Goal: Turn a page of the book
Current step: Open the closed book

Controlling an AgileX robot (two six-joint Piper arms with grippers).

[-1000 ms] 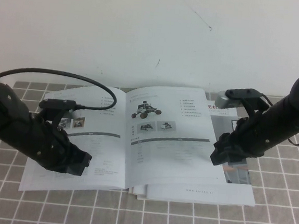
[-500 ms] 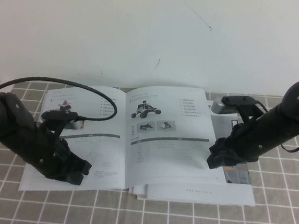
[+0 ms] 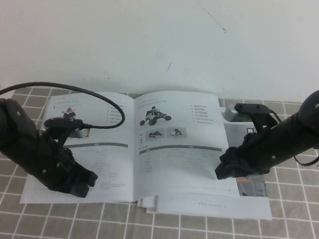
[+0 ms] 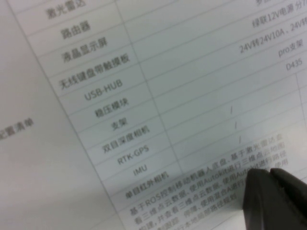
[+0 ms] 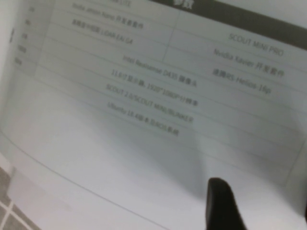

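Note:
The book lies open on the checked cloth. Its right-hand sheet, the page, shows a black rover, two small photos and a table. The left sheet shows a rover with red parts. My left gripper is shut and presses its tips on the lower part of the left sheet; in the left wrist view its fingers lie together on printed text. My right gripper is at the page's outer right edge, low over it. In the right wrist view it is open above the page, with one finger showing.
Another brochure with a photo lies under the book's right side and sticks out at the right and front. The checked tablecloth extends in front. A white wall stands close behind the book.
My left arm has lowered onto the left sheet and stayed there. My right gripper has moved down and slightly left onto the page's right edge.

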